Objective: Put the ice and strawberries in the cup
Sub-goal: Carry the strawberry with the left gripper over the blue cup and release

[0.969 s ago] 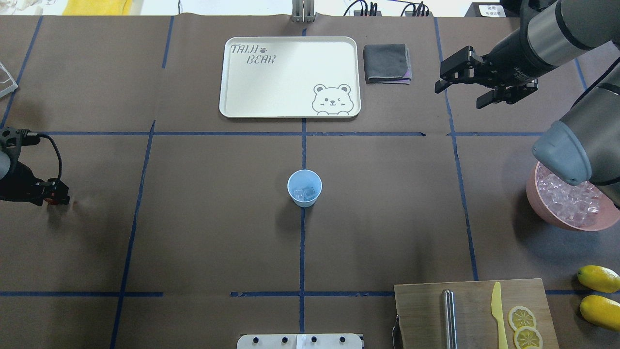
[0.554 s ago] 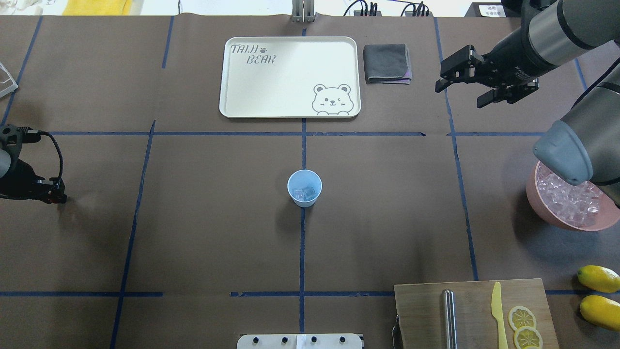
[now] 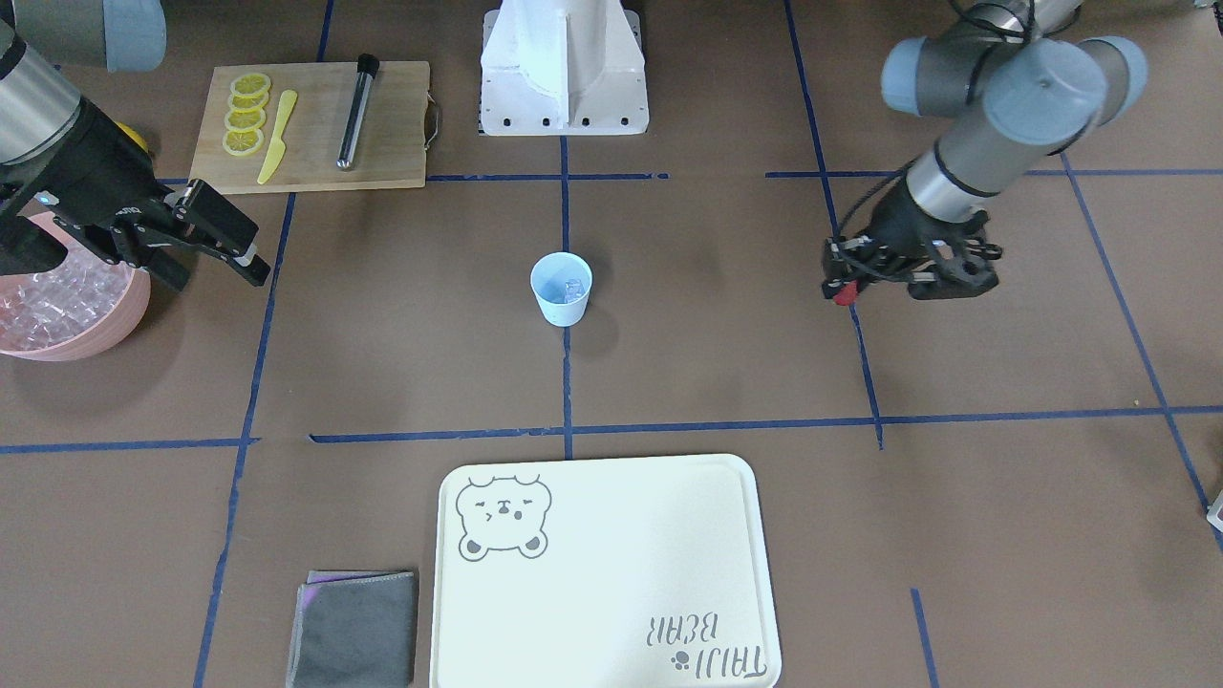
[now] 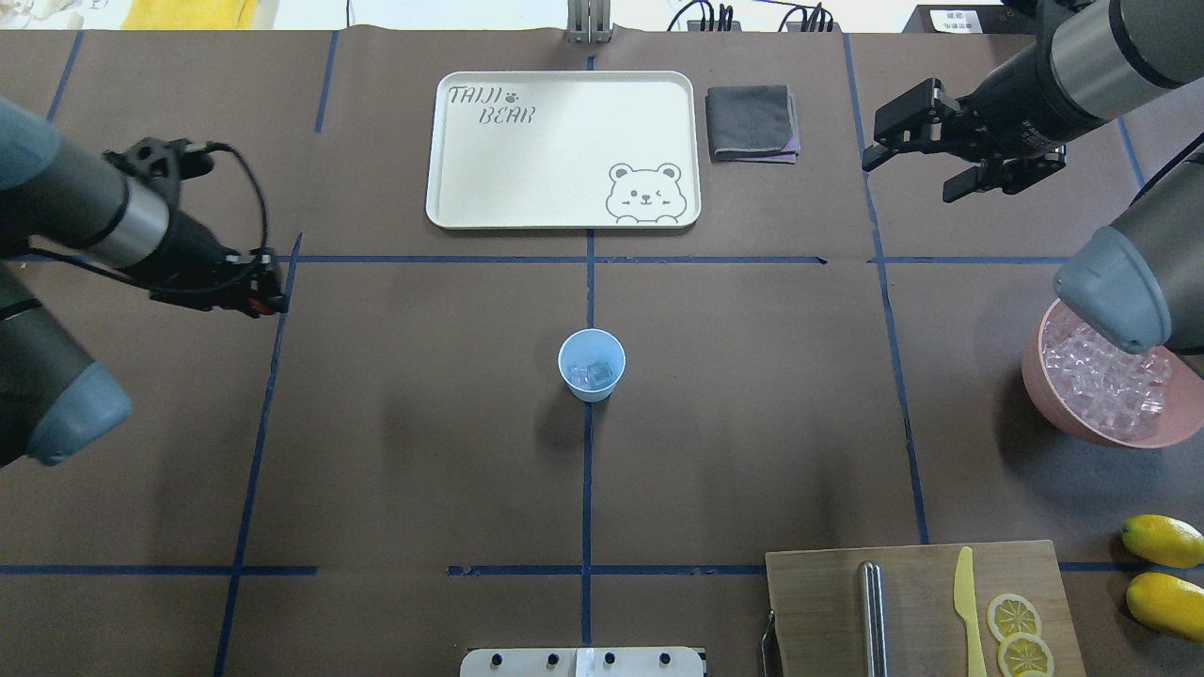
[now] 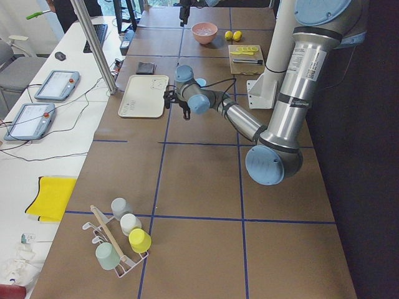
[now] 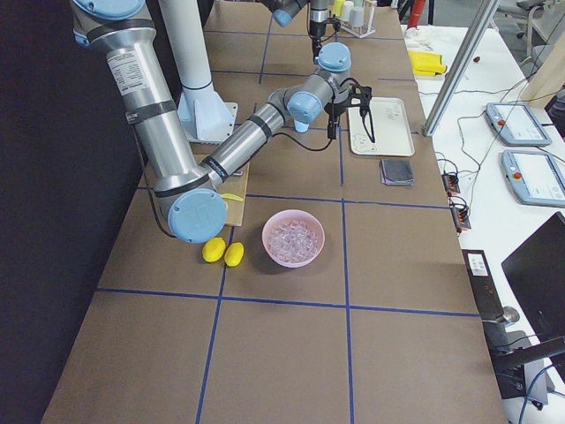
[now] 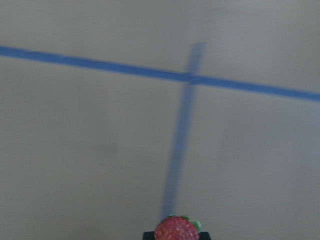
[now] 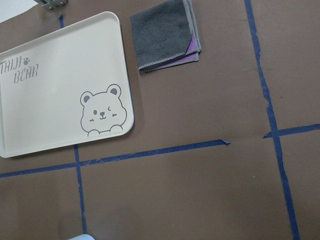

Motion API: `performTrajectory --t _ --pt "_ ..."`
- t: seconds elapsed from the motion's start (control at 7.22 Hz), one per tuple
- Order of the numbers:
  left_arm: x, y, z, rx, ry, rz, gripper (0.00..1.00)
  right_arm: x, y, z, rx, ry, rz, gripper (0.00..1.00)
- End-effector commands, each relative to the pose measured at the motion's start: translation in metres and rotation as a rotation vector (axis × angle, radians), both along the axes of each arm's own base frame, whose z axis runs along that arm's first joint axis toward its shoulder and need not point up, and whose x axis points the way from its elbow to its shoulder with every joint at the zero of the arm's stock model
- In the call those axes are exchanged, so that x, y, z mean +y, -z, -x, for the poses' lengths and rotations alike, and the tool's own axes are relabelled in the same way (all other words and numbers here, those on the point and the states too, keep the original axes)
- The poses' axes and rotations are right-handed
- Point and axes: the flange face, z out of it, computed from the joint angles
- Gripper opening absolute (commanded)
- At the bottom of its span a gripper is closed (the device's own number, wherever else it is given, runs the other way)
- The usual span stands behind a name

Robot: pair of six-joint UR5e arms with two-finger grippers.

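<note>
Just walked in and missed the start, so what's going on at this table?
The left gripper holds a strawberry above the table, off to the cup's left. The cup stands mid-table with a few ice cubes in it. The right gripper is open and empty, near the folded cloth, with the bowl of ice on that side.

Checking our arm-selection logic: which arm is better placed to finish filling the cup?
Left. Its end effector grips the strawberry, and the cup already has ice. The right end effector is open and empty, off by the grey cloth.
</note>
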Motion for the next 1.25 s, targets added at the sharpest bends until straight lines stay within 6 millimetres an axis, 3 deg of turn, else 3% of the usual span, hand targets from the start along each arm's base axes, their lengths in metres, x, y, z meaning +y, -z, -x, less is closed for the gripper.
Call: performTrajectory --t 0.0,0.14,0.42,0.83,0.97,1.11 --pt "0.029 0.112 -0.080 0.047 0.022 0.009 0.00 0.001 -0.002 -0.004 0.002 -0.004 -0.003 1.00" --pt "0.039 0.146 -0.121 0.056 0.020 -0.021 0.00 0.001 -0.005 -0.004 0.006 -0.005 -0.001 1.00" --pt "0.015 0.177 -0.164 0.039 0.023 -0.021 0.03 0.002 -0.006 -0.004 0.010 -0.008 -0.001 1.00" --pt "0.036 0.171 -0.186 0.023 0.001 -0.027 0.14 0.002 -0.006 -0.004 0.010 -0.010 0.000 1.00" --pt "0.040 0.169 -0.191 0.020 -0.007 -0.026 0.26 0.002 -0.007 -0.004 0.011 -0.010 0.001 1.00" --pt "0.042 0.169 -0.192 0.020 -0.012 -0.025 0.30 0.002 -0.008 -0.004 0.012 -0.010 0.003 1.00"
